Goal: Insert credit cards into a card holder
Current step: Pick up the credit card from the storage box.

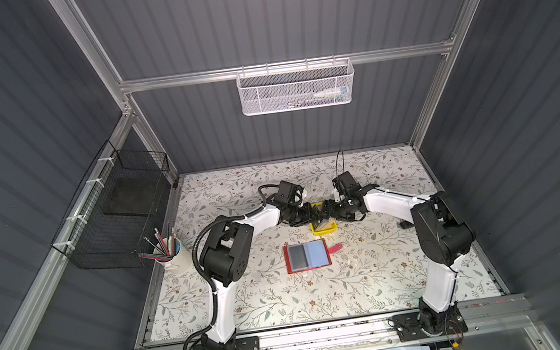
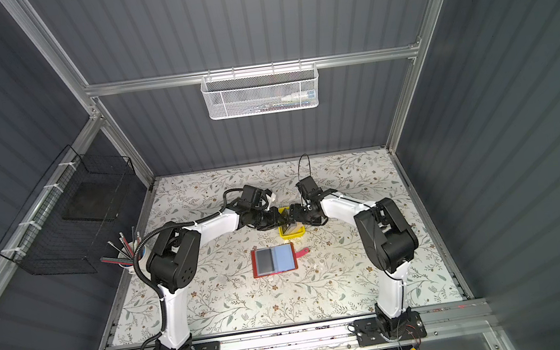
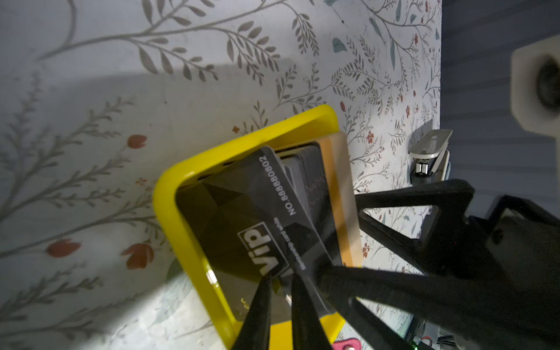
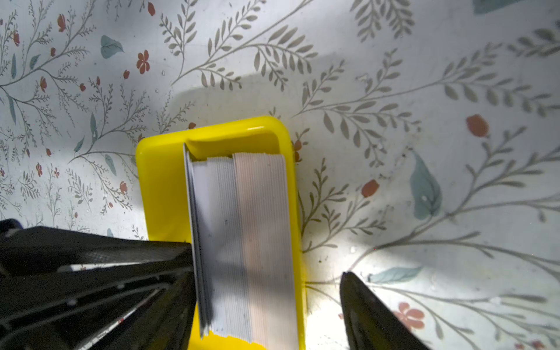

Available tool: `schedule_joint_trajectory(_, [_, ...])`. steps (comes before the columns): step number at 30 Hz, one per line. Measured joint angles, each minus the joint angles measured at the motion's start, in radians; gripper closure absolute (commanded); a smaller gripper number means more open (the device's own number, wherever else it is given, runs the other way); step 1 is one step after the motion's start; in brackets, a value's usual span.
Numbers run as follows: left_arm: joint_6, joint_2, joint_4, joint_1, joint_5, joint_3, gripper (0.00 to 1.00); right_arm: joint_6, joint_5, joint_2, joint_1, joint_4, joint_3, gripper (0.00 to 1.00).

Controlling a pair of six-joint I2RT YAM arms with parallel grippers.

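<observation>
L gripper [image 3: 280, 283] pinches one black credit card [image 3: 257, 218] at the yellow tray [image 4: 160, 188]; R gripper [image 4: 268, 268] is spread.
You can read white "ViP" on that card, plus "NO." and a run of 8s; the small print is too blurred. Your R gripper straddles the credit cards [image 4: 242, 227] standing on edge in the tray. Card holder [image 1: 306, 256] lies open on the table [image 1: 251, 306], near the tray, on the arm-base side.
</observation>
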Motion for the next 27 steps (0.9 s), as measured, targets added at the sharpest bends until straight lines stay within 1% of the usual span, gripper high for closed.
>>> schedule_joint_trajectory(7, [0.0, 0.0, -0.003, -0.002, -0.004, 0.002, 0.83, -0.008, 0.018, -0.016, 0.0, -0.015, 0.0, 0.25])
schedule_joint_trajectory(10, [-0.001, 0.0, -0.003, -0.003, -0.004, 0.002, 0.84, -0.01, 0.031, -0.042, -0.001, -0.022, 0.0, 0.27])
schedule_joint_trajectory(14, [-0.007, 0.002, -0.002, -0.004, -0.003, 0.002, 0.84, -0.015, 0.029, -0.088, -0.001, -0.024, -0.002, 0.38])
schedule_joint_trajectory(18, [-0.012, 0.002, 0.001, -0.004, -0.003, 0.002, 0.84, -0.021, -0.003, -0.132, -0.001, -0.016, -0.017, 0.54])
schedule_joint_trajectory(23, [-0.012, 0.002, 0.004, -0.004, -0.003, 0.002, 0.84, -0.025, -0.058, -0.13, -0.002, -0.008, -0.017, 0.72])
schedule_joint_trajectory(27, [-0.012, 0.002, 0.004, -0.004, -0.004, 0.002, 0.84, -0.03, -0.088, -0.106, 0.0, -0.012, -0.005, 0.77])
